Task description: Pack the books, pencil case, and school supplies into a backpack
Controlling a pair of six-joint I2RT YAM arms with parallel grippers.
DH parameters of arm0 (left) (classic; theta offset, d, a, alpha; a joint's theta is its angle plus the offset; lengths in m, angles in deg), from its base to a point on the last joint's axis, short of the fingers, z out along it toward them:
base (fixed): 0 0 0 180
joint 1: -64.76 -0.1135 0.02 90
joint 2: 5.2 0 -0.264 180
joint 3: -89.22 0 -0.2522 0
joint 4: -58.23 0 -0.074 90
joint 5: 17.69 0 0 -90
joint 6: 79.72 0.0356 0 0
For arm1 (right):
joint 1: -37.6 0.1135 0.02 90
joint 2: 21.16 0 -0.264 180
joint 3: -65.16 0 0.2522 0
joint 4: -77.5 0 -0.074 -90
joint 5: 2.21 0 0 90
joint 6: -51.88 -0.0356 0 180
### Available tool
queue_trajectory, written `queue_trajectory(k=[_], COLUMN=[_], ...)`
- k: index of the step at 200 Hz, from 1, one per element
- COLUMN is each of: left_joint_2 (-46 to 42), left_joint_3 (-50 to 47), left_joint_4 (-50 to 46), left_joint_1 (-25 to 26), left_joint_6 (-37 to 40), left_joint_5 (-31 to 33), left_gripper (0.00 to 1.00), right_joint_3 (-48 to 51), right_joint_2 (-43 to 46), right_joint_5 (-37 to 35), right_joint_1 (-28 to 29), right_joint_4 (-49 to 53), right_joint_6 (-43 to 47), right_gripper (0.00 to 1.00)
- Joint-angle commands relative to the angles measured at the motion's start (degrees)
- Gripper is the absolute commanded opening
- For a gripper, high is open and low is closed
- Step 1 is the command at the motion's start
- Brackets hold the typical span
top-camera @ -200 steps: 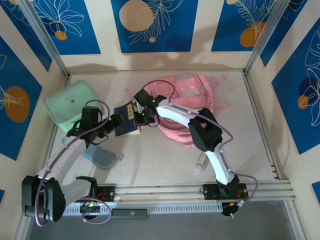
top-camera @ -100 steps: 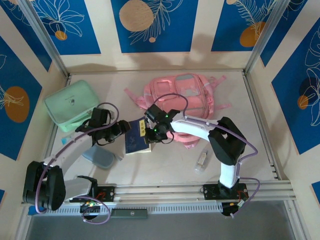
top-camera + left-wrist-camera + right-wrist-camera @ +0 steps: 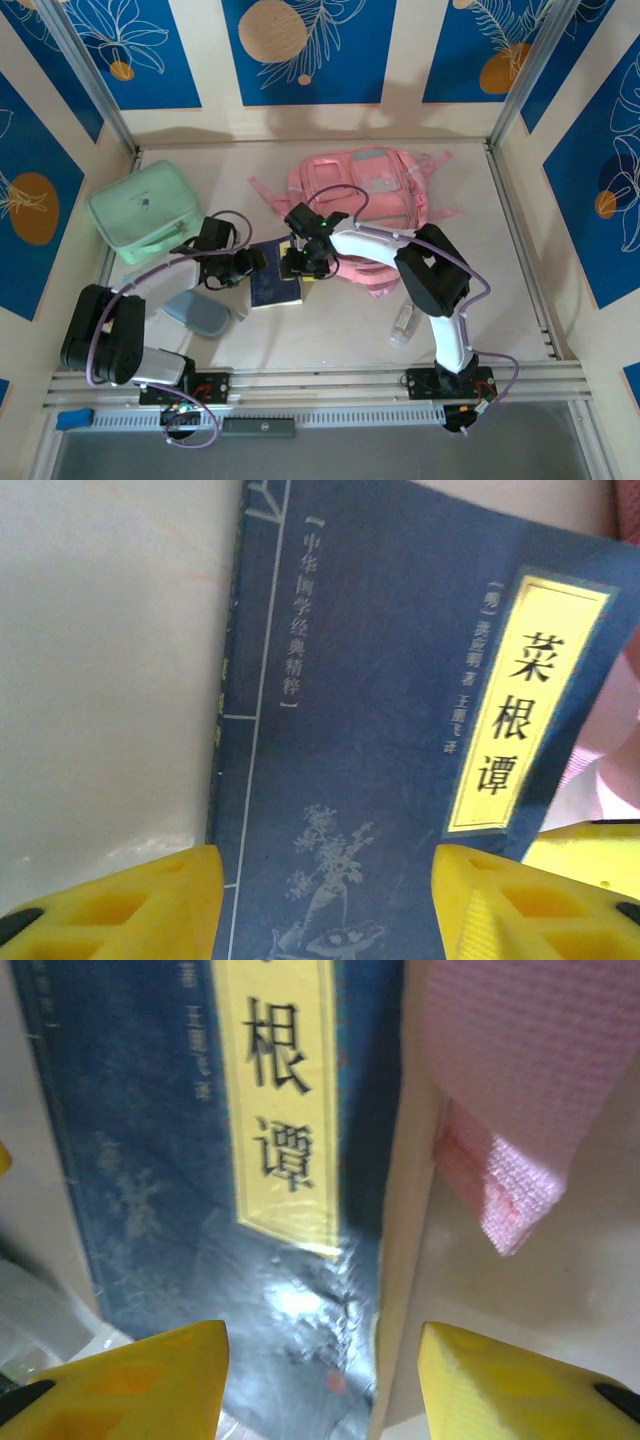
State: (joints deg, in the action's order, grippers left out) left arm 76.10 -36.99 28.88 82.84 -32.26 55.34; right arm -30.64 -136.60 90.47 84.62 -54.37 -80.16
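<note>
Two hands parted: left hand [image 3: 252, 268], right hand [image 3: 296, 265] flank books [image 3: 272, 292], flat, long axis near-far, yellow label [image 3: 527, 695] at far end.

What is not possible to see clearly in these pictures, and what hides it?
- Top view: how many books lie stacked; the top cover hides any below.
- Left wrist view: the top book's lower edge, cut by frame and yellow fingers.
- Top view: the clear bottle, too small for detail.

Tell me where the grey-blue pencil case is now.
In the top view the pencil case lies left of the books and closer to the near edge than the mint-green case.
</note>
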Motion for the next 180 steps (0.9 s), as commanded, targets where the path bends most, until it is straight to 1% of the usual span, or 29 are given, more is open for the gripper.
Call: queue_trajectory(k=[1, 18, 45, 74, 119, 135, 180], left_joint_2=[1.88, 2.33, 3.64, 3.18, 2.30, 2.20, 1.57], left_joint_3=[0.88, 0.24, -0.46, -3.28, -3.49, -3.40, -3.58], left_joint_4=[-0.30, 0.03, 1.04, 5.34, 2.65, 1.94, 1.93], left_joint_1=[0.90, 1.36, 1.52, 1.65, 1.66, 1.64, 1.70], left_joint_6=[0.86, 1.51, 0.78, -1.31, -0.30, 0.24, 0.09], left_joint_5=[0.16, 1.79, 1.60, 1.18, 4.68, 5.39, 5.99], left_gripper=[0.55, 0.55, 0.53, 0.48, 0.46, 0.45, 0.45], right_joint_3=[-2.62, -3.14, -5.93, -5.89, -7.39, -7.46, -9.63], right_joint_2=[-1.70, -2.61, -4.54, -2.07, 1.59, 2.10, 0.83], right_joint_5=[-1.40, -2.50, -0.43, 1.45, 3.52, 3.82, 2.74], right_joint_1=[0.31, 1.51, 2.03, 2.18, 1.90, 1.61, 2.12], right_joint_4=[2.54, 1.92, 2.06, -0.14, 1.52, 1.76, 4.39], right_joint_6=[-0.29, 1.16, 1.40, 1.61, 1.79, 1.52, 3.38], right_gripper=[0.53, 0.54, 0.53, 0.52, 0.50, 0.48, 0.32])
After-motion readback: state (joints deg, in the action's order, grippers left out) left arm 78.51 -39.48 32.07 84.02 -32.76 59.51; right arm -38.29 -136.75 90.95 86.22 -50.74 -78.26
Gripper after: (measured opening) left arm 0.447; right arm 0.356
